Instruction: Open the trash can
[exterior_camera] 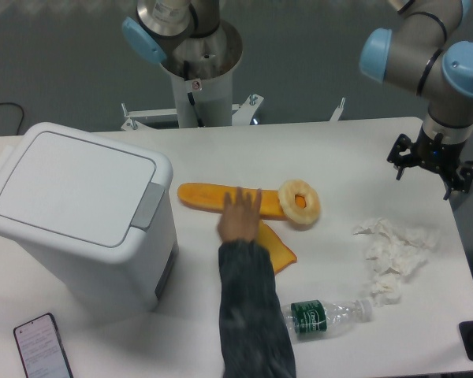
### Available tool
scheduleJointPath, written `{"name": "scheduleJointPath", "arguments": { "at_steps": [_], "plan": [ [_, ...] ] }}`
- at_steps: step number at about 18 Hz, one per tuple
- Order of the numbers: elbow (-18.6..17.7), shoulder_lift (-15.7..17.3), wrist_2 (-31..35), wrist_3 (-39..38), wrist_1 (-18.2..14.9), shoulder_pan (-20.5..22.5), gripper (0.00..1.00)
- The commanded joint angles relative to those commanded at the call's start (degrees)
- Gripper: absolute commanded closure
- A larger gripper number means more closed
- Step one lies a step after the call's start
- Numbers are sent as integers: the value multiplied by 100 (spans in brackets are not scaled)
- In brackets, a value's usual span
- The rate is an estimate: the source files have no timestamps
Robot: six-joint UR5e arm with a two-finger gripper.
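Observation:
The trash can [79,216] is a big white boxy bin at the table's left. Its flat lid [71,185] lies closed, and the grey push latch [148,206] sits on the side facing the middle of the table. My gripper [431,164] hangs at the far right over the table's edge, a long way from the bin. From this overhead angle its black fingers show below the wrist, spread open. Nothing is visibly held.
A person's hand and sleeved arm [240,228] reach in from the front onto orange-brown bread pieces beside a bread ring [299,202]. Crumpled tissue [394,248] and a plastic bottle [327,315] lie at the right. A phone [41,346] rests front left.

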Motion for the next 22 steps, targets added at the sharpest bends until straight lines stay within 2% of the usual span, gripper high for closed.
{"name": "scheduleJointPath", "arguments": {
  "at_steps": [5,8,11,13,15,20,22],
  "plan": [
    [0,-26,-17,-62,0,-105,0],
    [-149,9,-18,-324,17,-167,0],
    [-220,237,-140,-658,44,-324,0],
    [-290,395,-333,-1297,44,-483,0],
    [-238,474,-360,-1870,62,-763,0],
    [-220,931,-588,-2608,44,-1343,0],
    [-220,1080,-930,-3729,26,-1537,32]
  ]
}}
